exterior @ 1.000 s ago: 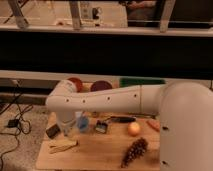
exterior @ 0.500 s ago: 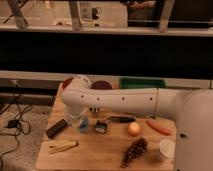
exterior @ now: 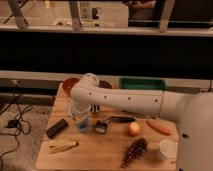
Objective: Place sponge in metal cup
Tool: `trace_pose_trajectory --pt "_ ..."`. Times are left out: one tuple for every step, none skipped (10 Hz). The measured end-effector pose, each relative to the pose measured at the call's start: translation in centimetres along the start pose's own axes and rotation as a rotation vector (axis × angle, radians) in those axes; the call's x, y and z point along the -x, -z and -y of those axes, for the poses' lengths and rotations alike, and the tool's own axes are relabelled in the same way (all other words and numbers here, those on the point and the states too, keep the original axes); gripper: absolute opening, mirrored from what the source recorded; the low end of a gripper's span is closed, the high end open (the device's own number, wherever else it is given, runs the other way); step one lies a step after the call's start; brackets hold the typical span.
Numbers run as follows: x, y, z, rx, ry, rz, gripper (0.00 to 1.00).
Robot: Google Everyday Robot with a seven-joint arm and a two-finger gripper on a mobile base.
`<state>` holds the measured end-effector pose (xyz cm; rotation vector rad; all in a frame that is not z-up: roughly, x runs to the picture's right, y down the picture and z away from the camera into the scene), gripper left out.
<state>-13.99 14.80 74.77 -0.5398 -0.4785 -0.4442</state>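
Note:
The sponge [exterior: 83, 123], a medium-blue block, lies on the wooden table [exterior: 100, 152] at its left middle. My gripper [exterior: 80, 114] hangs down from the bend of the white arm [exterior: 120, 100] and sits right over the sponge, partly covering it. Just right of the sponge stands a small dark greyish object [exterior: 101, 127] that looks like the metal cup. It is a short way from the gripper.
A black block [exterior: 56, 128] and yellow sticks [exterior: 63, 146] lie to the left. An orange fruit [exterior: 133, 129], carrot [exterior: 159, 127], grapes [exterior: 134, 151], white cup [exterior: 167, 149] and black utensil [exterior: 120, 119] lie to the right. Red bowls [exterior: 70, 83] and a green tray [exterior: 142, 84] stand at the back.
The bend of the arm has shifted right and a little up, uncovering the black block. The sponge stays at the same spot under the gripper.

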Motion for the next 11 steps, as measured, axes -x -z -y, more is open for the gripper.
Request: trace_pose_trajectory --pt "-0.9 -0.4 -0.3 -0.006 -0.018 0.003 0.00" --pt "-1.7 -0.9 -0.7 -0.011 -0.037 0.009 0.00" --pt "-2.4 -1.3 -0.9 -0.021 -0.054 0.014 0.00" --pt "-2.5 -1.3 -0.8 -0.030 -0.056 0.014 0.00" --pt "-2.5 -1.3 -0.4 -0.040 -0.049 0.011 0.00" --pt "-2.0 -1.2 0.4 -0.049 -0.037 0.008 0.00" --pt "-1.6 -1.1 1.0 -0.053 -0.023 0.005 0.00" --pt "-1.3 -1.2 1.9 -0.054 -0.010 0.002 0.00" --pt "-1.3 -1.2 2.3 -0.054 -0.006 -0.002 0.00" --pt "-2.1 -1.2 3.0 -0.053 -0.006 -0.020 0.00" --pt "-2.6 -1.0 3.1 -0.053 -0.007 -0.028 0.00"
